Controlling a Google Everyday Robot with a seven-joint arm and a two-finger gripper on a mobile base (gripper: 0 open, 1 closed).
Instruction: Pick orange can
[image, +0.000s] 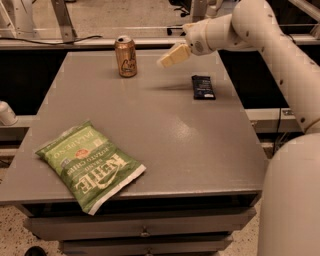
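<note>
The orange can (126, 56) stands upright near the far edge of the grey table (165, 135), left of centre, with a silver top and a dark curly marking. My gripper (170, 57) hangs above the table just right of the can, a short gap away, at about the can's height. It holds nothing. The white arm reaches in from the right.
A flat dark blue packet (203, 86) lies at the far right of the table. A green chip bag (89, 164) lies at the front left. The table has drawers under its front edge. Metal rails and frame legs stand behind the table.
</note>
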